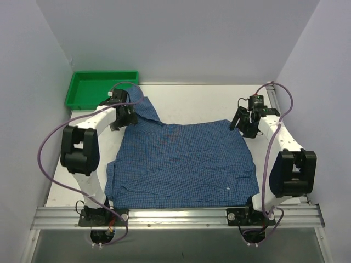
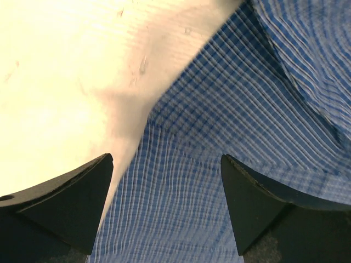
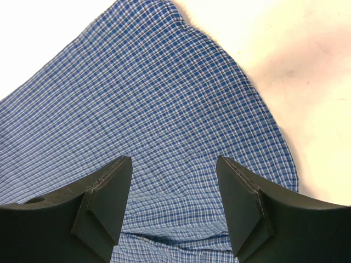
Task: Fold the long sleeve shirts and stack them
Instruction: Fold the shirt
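Note:
One blue fine-checked shirt [image 1: 181, 161] lies spread flat across the middle of the white table [image 1: 197, 104], one part reaching up toward the far left. My left gripper [image 1: 127, 115] is open over that far-left part; its view shows checked cloth [image 2: 219, 137] between the open jaws, next to bare table [image 2: 60, 71]. My right gripper [image 1: 245, 125] is open above the shirt's far right corner; its view shows the cloth [image 3: 142, 98] under the open jaws and the rounded cloth edge.
A green plastic tray [image 1: 82, 93] stands at the far left corner, just behind the left gripper. Grey walls close in both sides and the back. A metal rail [image 1: 175, 216] runs along the near edge by the arm bases.

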